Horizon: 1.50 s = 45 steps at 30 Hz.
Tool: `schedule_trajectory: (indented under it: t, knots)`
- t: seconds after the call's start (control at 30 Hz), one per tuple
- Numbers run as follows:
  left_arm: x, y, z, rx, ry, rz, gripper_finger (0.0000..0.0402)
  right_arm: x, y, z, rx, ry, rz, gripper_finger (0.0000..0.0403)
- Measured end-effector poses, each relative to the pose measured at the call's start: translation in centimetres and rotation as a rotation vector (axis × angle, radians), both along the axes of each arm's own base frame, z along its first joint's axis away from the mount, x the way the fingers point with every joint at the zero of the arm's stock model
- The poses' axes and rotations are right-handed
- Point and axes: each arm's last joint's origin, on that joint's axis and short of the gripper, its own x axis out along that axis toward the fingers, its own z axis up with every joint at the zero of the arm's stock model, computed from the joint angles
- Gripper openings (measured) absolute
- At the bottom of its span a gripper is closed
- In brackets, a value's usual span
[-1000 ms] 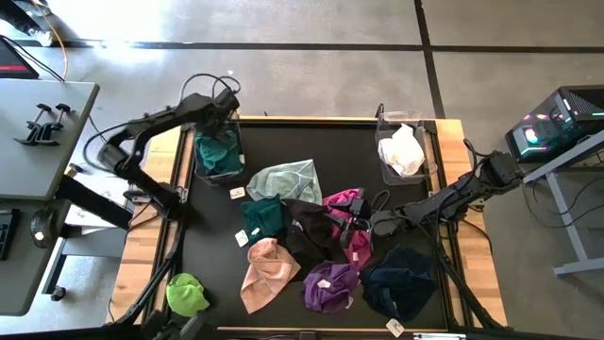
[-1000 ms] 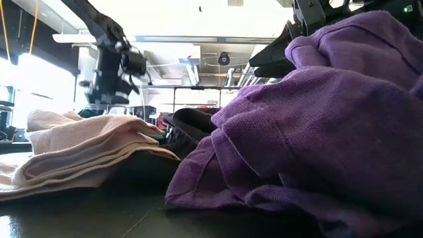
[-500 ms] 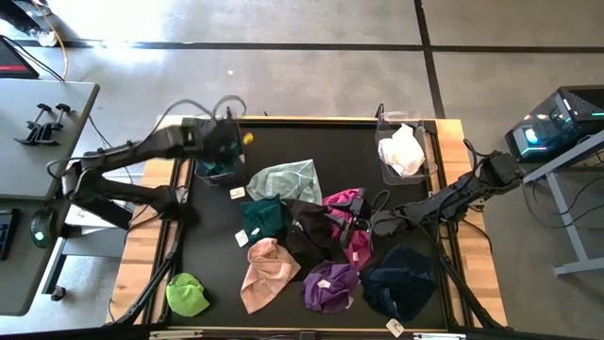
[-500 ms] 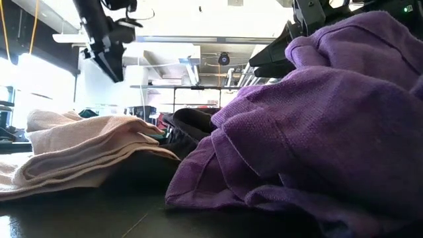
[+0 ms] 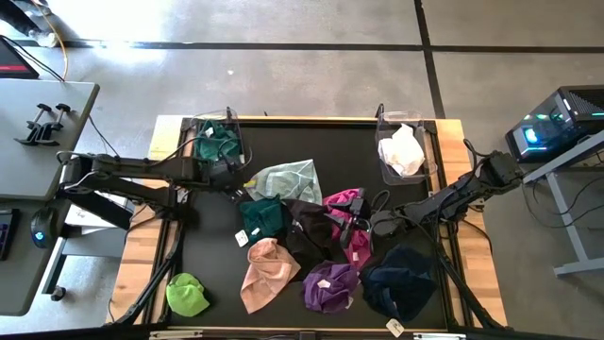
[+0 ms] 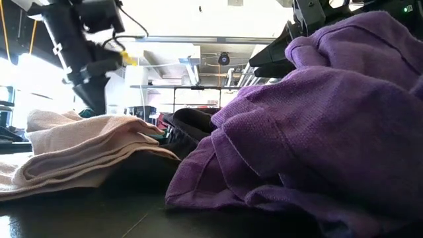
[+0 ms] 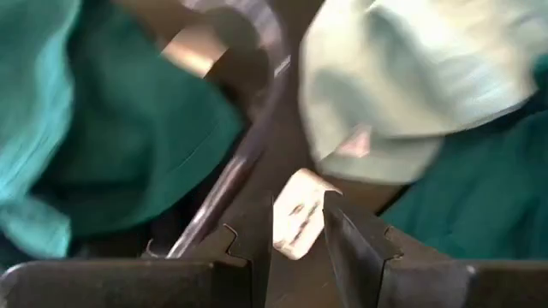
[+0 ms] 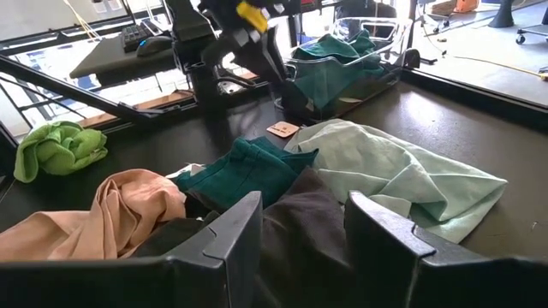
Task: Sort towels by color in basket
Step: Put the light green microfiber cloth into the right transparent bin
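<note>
1. High view: your left tool (image 5: 233, 178) sits low over the desk (image 5: 217, 283), between the clear basket (image 5: 236, 127) holding a dark green towel (image 5: 217, 142) and the heap in the middle. It's right by the pale mint towel (image 5: 286, 179) and a second dark green one (image 5: 264, 215), so I'd guess that green is next, same colour as what's already binned. The other basket (image 5: 382, 151) has a white cloth (image 5: 404, 149). Right tool (image 5: 345, 229) is parked over the magenta towel (image 5: 344, 203). Peach-pink (image 5: 267, 274), purple (image 5: 330, 285), navy (image 5: 401, 279) and black (image 5: 307, 236) are all loose in crumpled lumps; the lime one (image 5: 187, 295) sits alone at the desk corner.

2. Low view: mostly one big purple fold with a coarse woven look, plus the peach-pink towel lying in soft flat layers. The left arm (image 6: 82, 46) comes down behind them.

3. Left wrist view: fingers (image 7: 257, 235) stand a narrow gap apart with nothing between them, so released, not grasping. A small white tag (image 7: 298, 214) lies on the desk just past them, mint cloth and green cloth either side.

4. Right wrist view: fingers (image 8: 235, 231) spread, empty, hovering over the dark cloth.
</note>
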Motion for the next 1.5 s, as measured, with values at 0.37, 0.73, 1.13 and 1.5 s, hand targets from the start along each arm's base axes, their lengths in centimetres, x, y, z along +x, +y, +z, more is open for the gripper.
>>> schedule_trajectory:
  t: [0.37,0.73,1.13,1.5]
  knots:
    - [-2.6,0.0,-0.1,0.025,0.176,0.119,0.0092,0.0,0.0,0.0,0.0,0.0,0.0,0.0158]
    - [-5.3,-0.3,1.2,0.034,0.17,0.22,0.0092,0.0,0.0,0.0,0.0,0.0,0.0,0.0158]
    - [-2.5,-0.5,2.5,-0.018,-0.178,0.052,0.0092,0.0,0.0,0.0,-0.002,0.006,0.0,0.0158]
    - [-0.9,1.1,0.5,0.031,-0.024,0.097,0.0092,-0.1,0.0,-0.2,-0.008,0.022,0.0,0.0158]
